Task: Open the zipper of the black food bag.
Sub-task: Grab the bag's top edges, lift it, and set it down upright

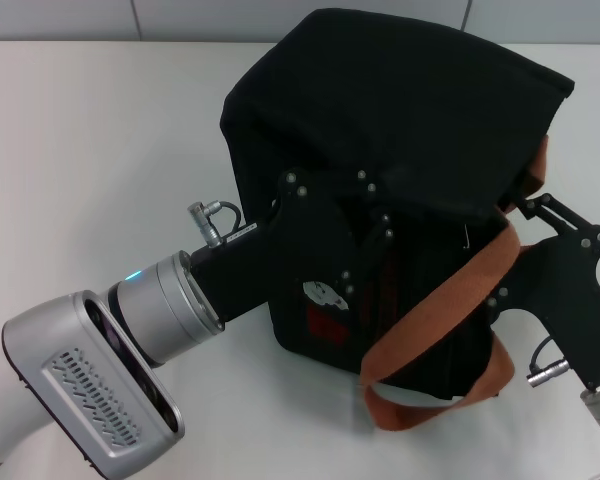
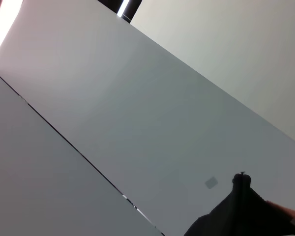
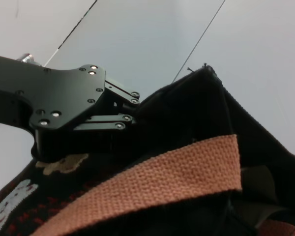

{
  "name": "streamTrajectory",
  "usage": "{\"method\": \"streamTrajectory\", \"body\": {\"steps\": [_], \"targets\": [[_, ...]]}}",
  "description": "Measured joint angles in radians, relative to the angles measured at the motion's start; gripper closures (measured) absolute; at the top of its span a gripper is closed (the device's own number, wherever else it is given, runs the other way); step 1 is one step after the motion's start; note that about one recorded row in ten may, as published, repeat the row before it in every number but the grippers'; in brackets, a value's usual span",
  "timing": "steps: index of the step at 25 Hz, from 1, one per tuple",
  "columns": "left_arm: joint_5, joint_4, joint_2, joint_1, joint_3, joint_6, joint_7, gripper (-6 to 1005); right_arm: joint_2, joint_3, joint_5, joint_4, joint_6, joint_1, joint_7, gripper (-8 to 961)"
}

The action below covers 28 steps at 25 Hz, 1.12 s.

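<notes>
The black food bag (image 1: 400, 130) stands on the white table (image 1: 90, 150), tilted, its boxy fabric body creased and folded over at the top. One brown-orange webbing handle hangs down the near side, looping low toward the table. A white bear patch (image 1: 325, 293) with red stitching beneath shows on the front panel; the right wrist view shows a tan bear patch (image 3: 64, 164) beside a white one. No readable writing or brand is visible. The zipper cannot be made out. The left gripper (image 1: 365, 235) grips the bag's fabric near the front upper edge; its jaws are nearly closed. The right gripper (image 1: 525, 205) sits at the bag's right side beside a handle; its jaw state cannot be told
</notes>
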Motion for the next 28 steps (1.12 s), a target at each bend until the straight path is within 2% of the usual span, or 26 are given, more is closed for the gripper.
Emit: {"method": "streamTrajectory", "body": {"steps": [2,20,22,28], "targets": [[0.0,0.0,0.0,0.0,0.0,0.0,0.0,915,0.0,-0.002,0.0,0.0,0.001,0.004,0.0,682],[-0.001,-0.003,0.0,0.0,0.0,0.0,0.0,914,0.0,-0.001,-0.001,0.019,0.018,0.018,-0.002,711],[-0.001,-0.003,0.0,0.0,0.0,-0.001,0.0,915,0.0,0.004,0.001,0.031,0.024,0.019,-0.027,916],[-0.001,-0.003,0.0,0.001,0.0,0.0,0.0,915,0.0,0.012,0.002,0.048,0.031,0.019,-0.073,955]]}}
